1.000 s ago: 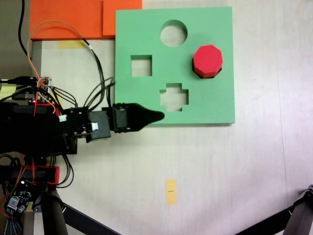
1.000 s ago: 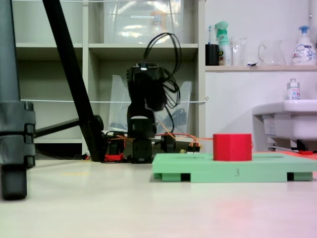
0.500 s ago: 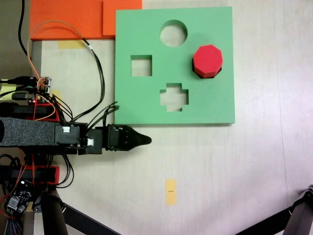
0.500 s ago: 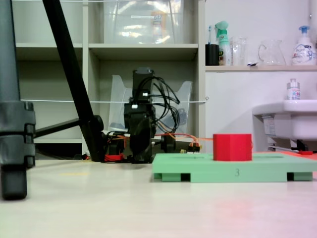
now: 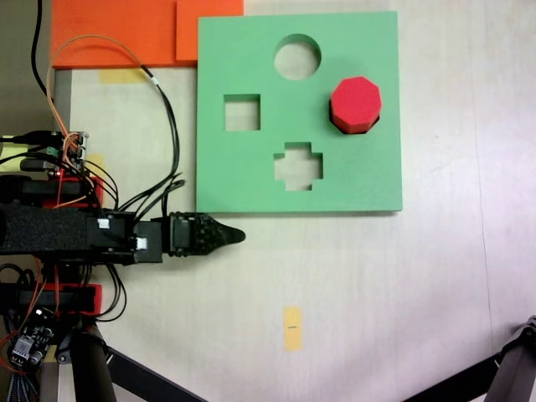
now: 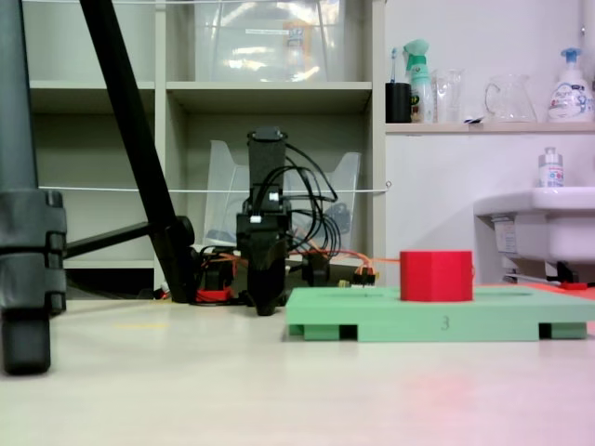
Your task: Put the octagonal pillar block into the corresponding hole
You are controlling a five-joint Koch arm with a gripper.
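Note:
The red octagonal pillar block stands upright in the eight-sided hole on the right side of the green foam board; only a dark sliver of the hole's edge shows beside it. From the low fixed view the block sticks up well above the board. My gripper lies off the board, just below its lower left corner, with its jaws tapering to a single tip and nothing held. Seen from the front, the gripper hangs low over the table, left of the board.
The board also has a round cutout, a square cutout and a cross cutout. Orange foam sheets lie at the top left. A yellow tape mark is on the table. Tripod legs stand at the bottom corners.
The arm has drawn back to the left and sunk lower; the gripper tip left the board's lower edge and now lies on the bare table side. The block has not moved.

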